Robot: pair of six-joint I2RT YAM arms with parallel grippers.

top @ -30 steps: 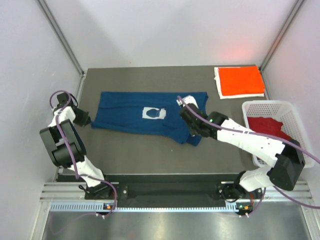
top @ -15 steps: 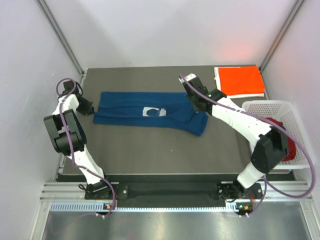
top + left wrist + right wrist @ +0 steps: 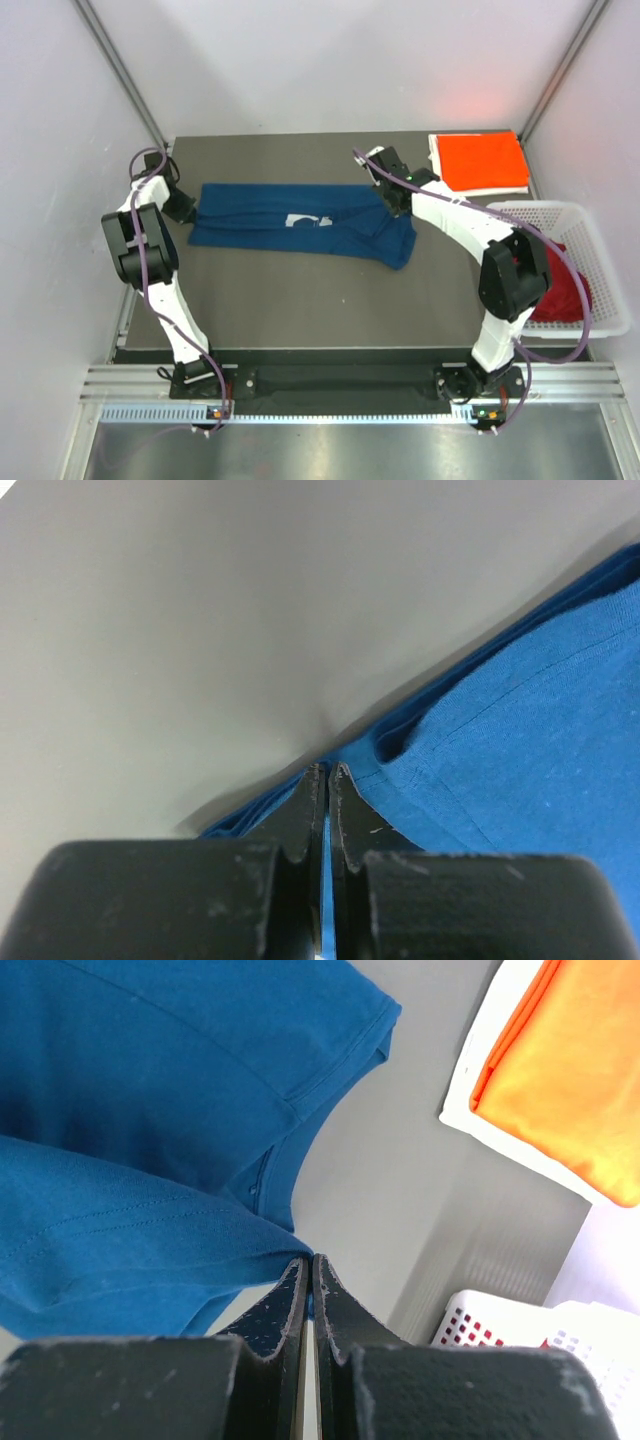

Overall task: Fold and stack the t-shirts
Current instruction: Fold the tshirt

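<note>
- My left hand (image 3: pixel 186 207) was pinched shut on the left end of the navy t-shirt (image 3: pixel 290 228), near the far left corner of the grey bench (image 3: pixel 300 310). From the wrist, a thin line of blue cloth showed between the closed fingers (image 3: pixel 300 820).
- My right hand (image 3: pixel 393 198) was closed just as tightly on the same shirt's right end, with a fold of blue gathered at the fingertips (image 3: pixel 285 1300).
- The navy t-shirt lay as a long band between my two hands, across the far half of the bench. Its right end was bunched and trailed toward the near side.
- Its white chest print (image 3: pixel 310 221) was partly folded under, and I could read no writing on it.
- Near my right hand, in the far right corner, a folded orange-red t-shirt (image 3: pixel 483 160) lay flat on a white sheet (image 3: pixel 437 170), apart from the navy one.
- A white lattice basket (image 3: pixel 530 208) stood at the bench's right edge with a dark red t-shirt (image 3: pixel 565 295) inside.
- In the overhead view, my right arm (image 3: pixel 460 222) crossed over the basket's left side and hid part of it.
- Plain white walls (image 3: pixel 300 60) closed in the bench at the back and on both sides.
</note>
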